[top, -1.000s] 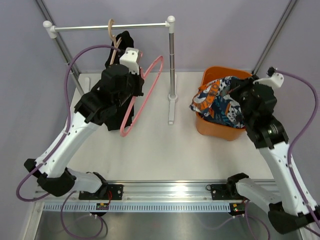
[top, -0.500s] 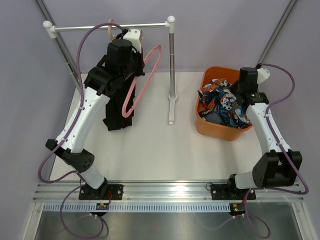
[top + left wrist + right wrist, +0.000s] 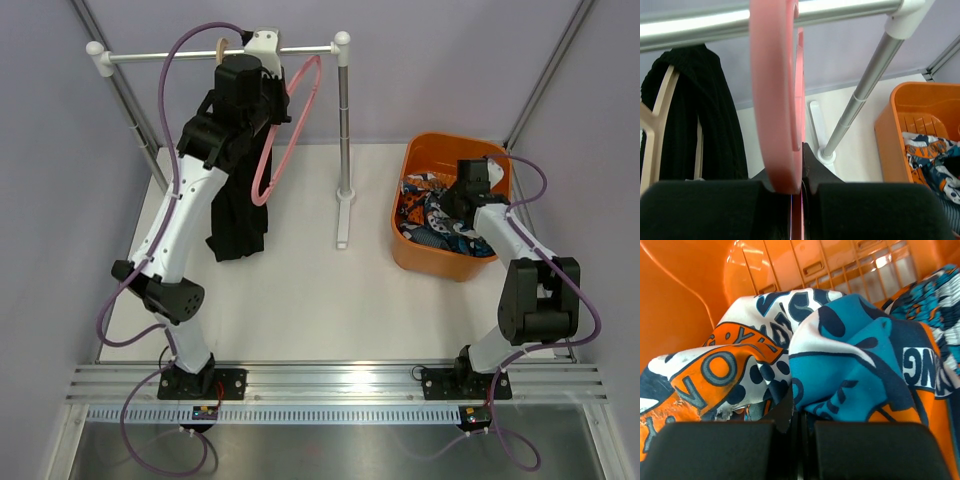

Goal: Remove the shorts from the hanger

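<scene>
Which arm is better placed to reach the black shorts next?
Left: the left gripper, holding the pink hanger, is at the rail beside the black shorts. The right gripper is down in the orange basket, shut on the patterned shorts.

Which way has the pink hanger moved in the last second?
Yes. In the top view the pink hanger shifted up the frame; its top end now sits just under the white rail, having been well below it.

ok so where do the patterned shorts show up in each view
top external: patterned shorts at right, inside the orange basket
left wrist: patterned shorts in the lower right corner, in the orange basket
right wrist: patterned shorts fill the middle, with the wall of the orange basket behind
shared landmark: the orange basket
</scene>
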You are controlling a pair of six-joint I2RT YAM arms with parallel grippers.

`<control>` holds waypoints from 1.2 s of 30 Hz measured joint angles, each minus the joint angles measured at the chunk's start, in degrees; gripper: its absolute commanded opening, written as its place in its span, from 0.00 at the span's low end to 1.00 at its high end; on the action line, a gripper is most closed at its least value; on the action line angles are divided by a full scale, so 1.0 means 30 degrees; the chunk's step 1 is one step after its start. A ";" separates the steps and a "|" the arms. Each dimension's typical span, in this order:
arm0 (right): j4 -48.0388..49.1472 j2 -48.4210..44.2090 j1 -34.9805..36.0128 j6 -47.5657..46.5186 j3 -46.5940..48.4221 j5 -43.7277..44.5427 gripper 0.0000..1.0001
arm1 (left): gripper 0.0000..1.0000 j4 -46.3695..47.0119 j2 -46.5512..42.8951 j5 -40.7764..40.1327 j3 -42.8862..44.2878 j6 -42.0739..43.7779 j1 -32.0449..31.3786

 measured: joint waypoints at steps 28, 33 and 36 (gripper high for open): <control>0.3300 0.0350 0.0000 0.0262 -0.2936 -0.2470 0.02 | 0.31 0.4065 0.3264 0.0029 0.0015 0.0219 0.0925; 0.3330 0.0350 0.0000 0.0255 -0.3002 -0.2630 0.10 | 0.52 0.4364 0.2871 0.0219 -0.1246 0.0168 0.0925; 0.3322 0.0350 0.0000 0.0240 -0.3002 -0.2645 0.19 | 0.60 0.4568 0.2113 0.0328 -0.2382 0.0335 0.0918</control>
